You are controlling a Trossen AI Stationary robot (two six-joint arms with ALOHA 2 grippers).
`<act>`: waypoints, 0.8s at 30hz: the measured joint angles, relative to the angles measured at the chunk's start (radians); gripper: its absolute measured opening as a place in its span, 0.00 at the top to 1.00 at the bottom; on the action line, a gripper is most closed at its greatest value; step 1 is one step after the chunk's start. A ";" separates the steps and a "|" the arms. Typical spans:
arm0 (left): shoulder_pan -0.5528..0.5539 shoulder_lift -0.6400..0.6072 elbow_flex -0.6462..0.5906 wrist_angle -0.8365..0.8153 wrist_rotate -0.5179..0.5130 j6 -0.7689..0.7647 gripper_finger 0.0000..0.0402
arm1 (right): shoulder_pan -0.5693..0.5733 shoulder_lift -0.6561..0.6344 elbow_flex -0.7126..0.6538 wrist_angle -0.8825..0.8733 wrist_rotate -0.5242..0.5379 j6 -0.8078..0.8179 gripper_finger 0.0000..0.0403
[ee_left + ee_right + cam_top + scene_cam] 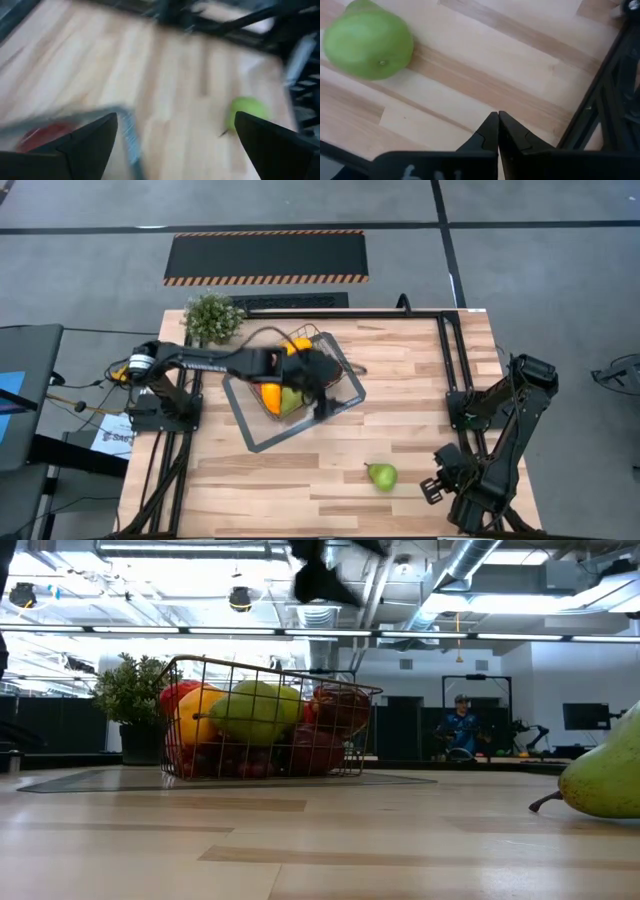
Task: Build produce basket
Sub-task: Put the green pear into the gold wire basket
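Fingers of the left gripper (175,145) are spread wide and empty, and are seen moving above the grey tray's edge, just off the wire-mesh basket (340,365), and the tray's corner and bare wood appear between them in the left wrist view. Fingers of the right gripper (498,131) are pressed together with nothing between them, low over the table (420,380) at its near right corner, where the right arm waits. One green pear (381,475) is left lying on its side on the bare wood, well apart from the basket and near the right gripper. The basket sits on its flat grey tray (262,438), just beside a bushy potted plant (212,317), and is already heaped: a yellow piece (196,712), a large green fruit (252,712), red pieces (335,712) and dark grapes (240,758) near the bottom are seen through the mesh. Trouble is judged most likely with the pear, since its rounded body could roll away if nudged off-centre by a closing finger. With the pile standing at rim level, an added fruit might also slide off and tumble out, and the handle could be snagged by a descending arm.
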 joint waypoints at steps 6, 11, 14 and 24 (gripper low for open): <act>-0.123 0.081 -0.002 0.152 0.033 0.083 0.04 | 0.001 0.056 0.000 0.070 0.001 -0.077 0.95; -0.196 0.186 -0.004 0.265 0.065 0.167 0.04 | 0.001 0.121 0.000 0.170 -0.002 -0.105 0.94; -0.215 0.242 -0.003 0.363 0.097 0.203 0.04 | 0.001 0.148 0.000 0.231 -0.003 -0.127 0.94; -0.227 0.498 0.156 0.505 0.242 0.281 0.04 | 0.001 0.206 0.000 0.407 -0.015 -0.182 0.95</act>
